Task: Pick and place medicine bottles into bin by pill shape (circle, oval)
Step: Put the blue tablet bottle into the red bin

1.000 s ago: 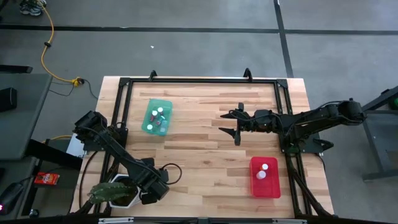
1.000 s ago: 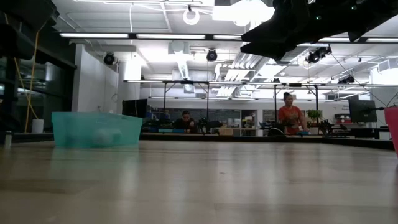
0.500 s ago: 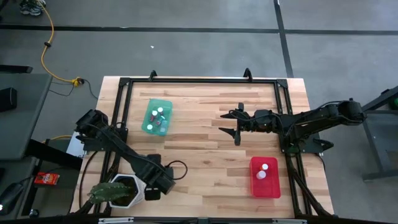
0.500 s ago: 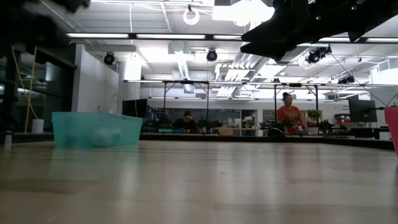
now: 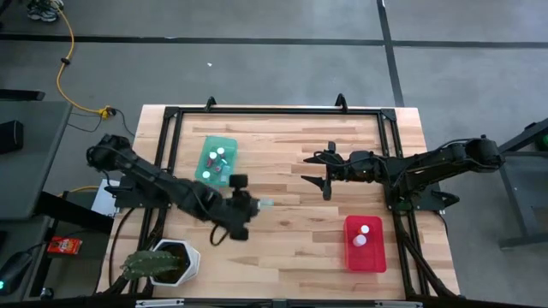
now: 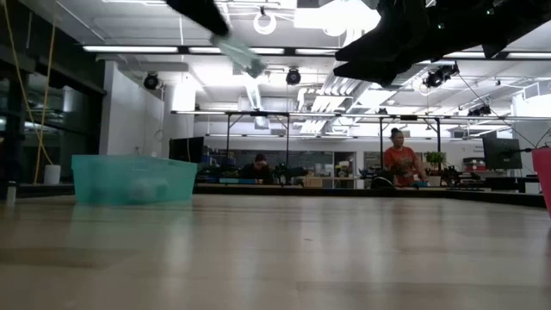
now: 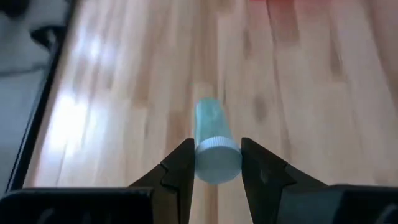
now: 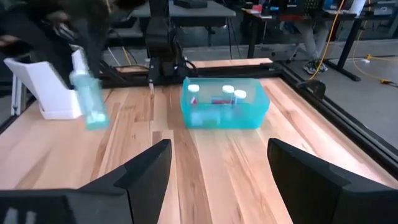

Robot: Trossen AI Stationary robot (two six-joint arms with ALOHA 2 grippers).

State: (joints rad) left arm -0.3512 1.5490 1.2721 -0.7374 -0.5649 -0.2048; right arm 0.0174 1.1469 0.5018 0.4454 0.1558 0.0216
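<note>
Up above the middle of the table (image 5: pixel 291 231), the left gripper (image 7: pixel 214 163) grasps a medicine bottle (image 7: pixel 214 149) by its white cap, body sticking out past the fingertips, while the right gripper (image 5: pixel 318 172) hovers near with jaws spread, empty.

No writing, label, brand, number or sign can be read anywhere in these views: not on the bottles, the bins, or the equipment in the room behind the surface.
</note>
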